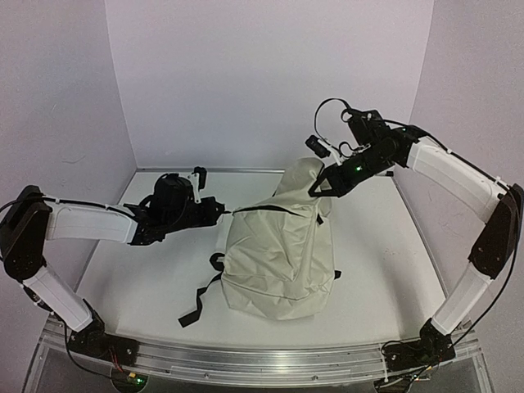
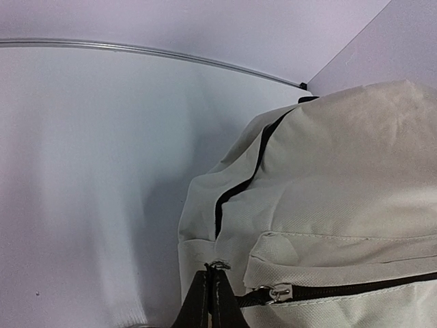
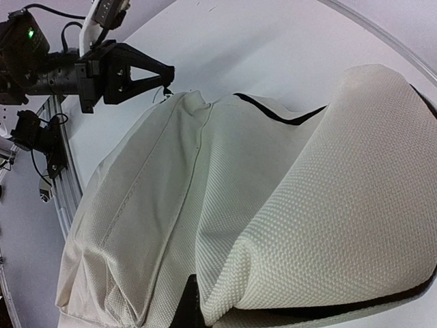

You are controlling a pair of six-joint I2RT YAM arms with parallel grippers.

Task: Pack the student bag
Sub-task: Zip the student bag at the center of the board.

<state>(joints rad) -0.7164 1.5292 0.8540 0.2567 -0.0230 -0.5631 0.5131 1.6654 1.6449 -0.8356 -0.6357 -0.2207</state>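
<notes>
The student bag [image 1: 278, 254] is sitting in the middle of the table [image 1: 139, 286] — my left gripper [image 1: 219, 210] is pinching its zipper pull [image 2: 218, 265], my right gripper [image 1: 322, 187] is pinching its top, holding it up.

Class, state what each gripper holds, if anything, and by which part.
Left gripper: the bag, at its side corner, seemingly by a zipper pull. Right gripper: the bag, by the fabric at its raised top.
</notes>
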